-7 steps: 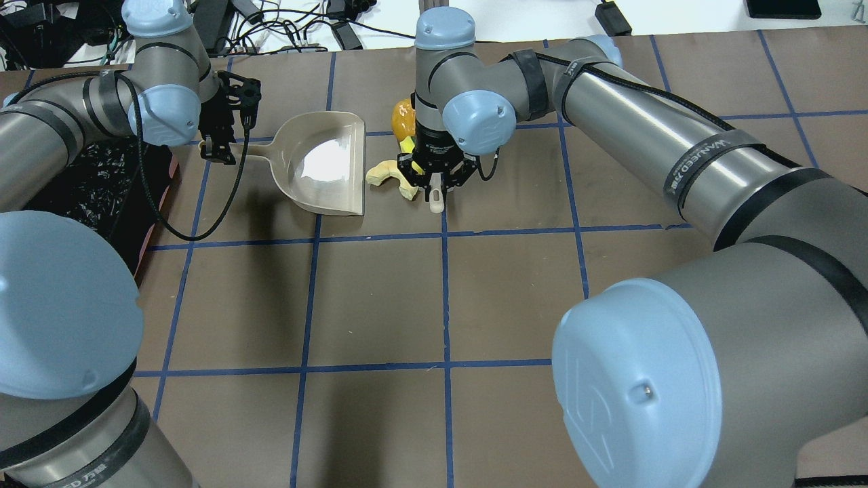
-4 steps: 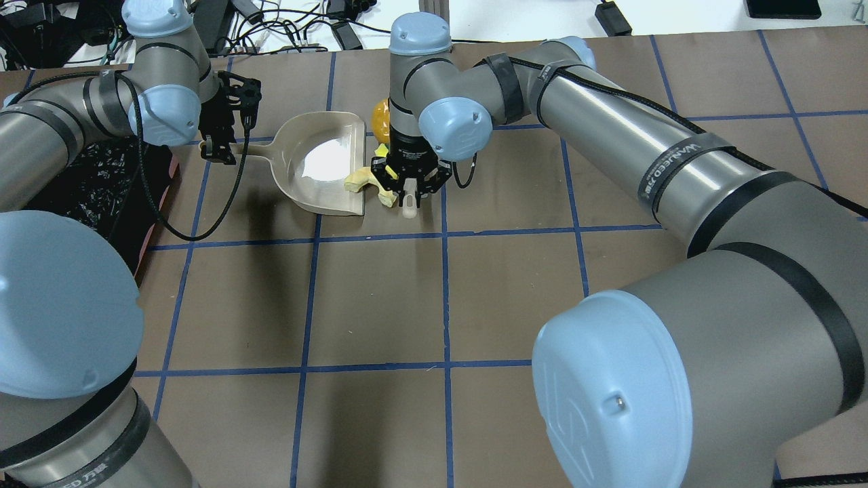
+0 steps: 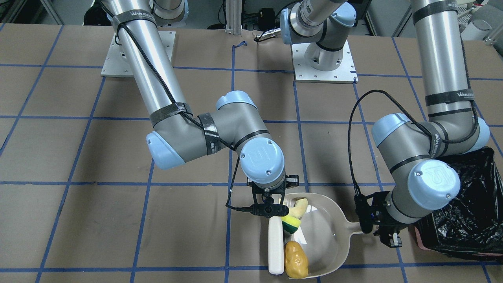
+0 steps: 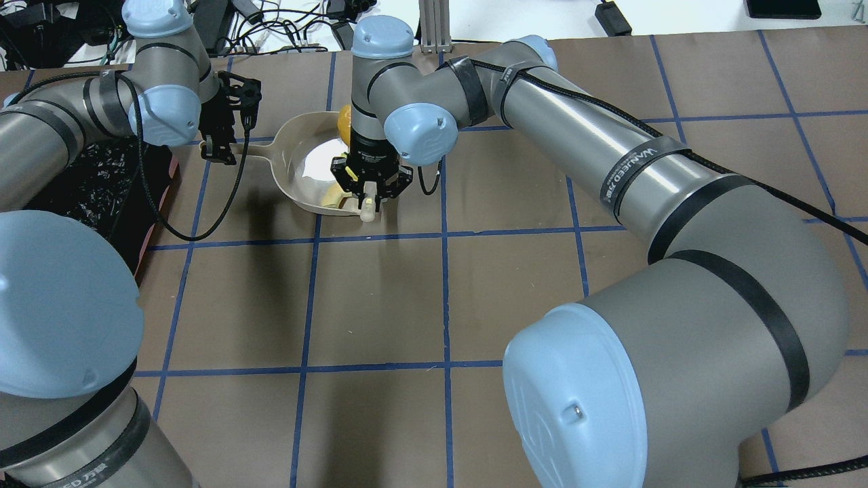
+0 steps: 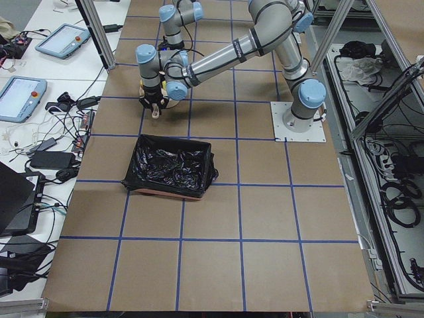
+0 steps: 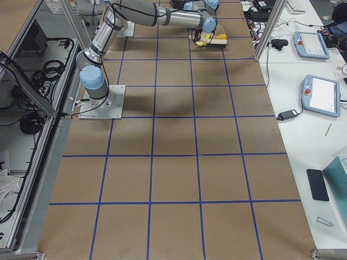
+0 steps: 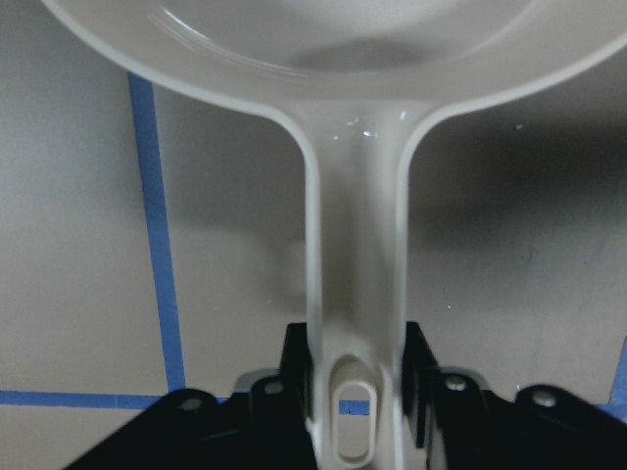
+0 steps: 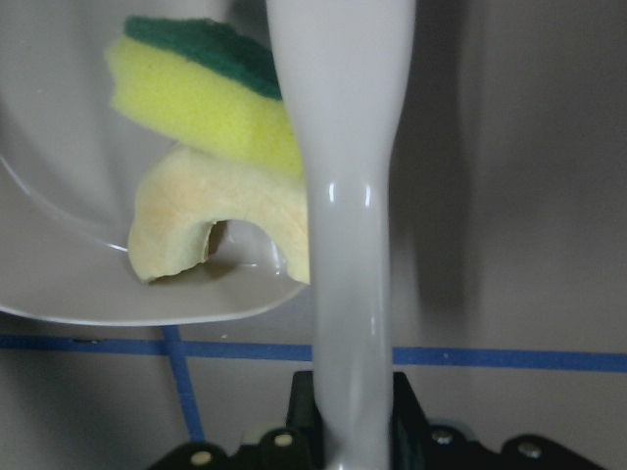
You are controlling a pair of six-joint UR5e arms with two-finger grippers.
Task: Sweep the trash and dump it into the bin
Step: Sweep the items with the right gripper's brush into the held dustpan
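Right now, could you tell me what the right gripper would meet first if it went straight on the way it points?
The right gripper points downward, jaws shut on the brush; beyond that, probably the table, just outside the lip of the dustpan, though depth is unclear.

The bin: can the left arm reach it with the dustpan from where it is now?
Probably yes. Its jaws, shut on the dustpan handle, are just beside the bin, and nothing lies between them.
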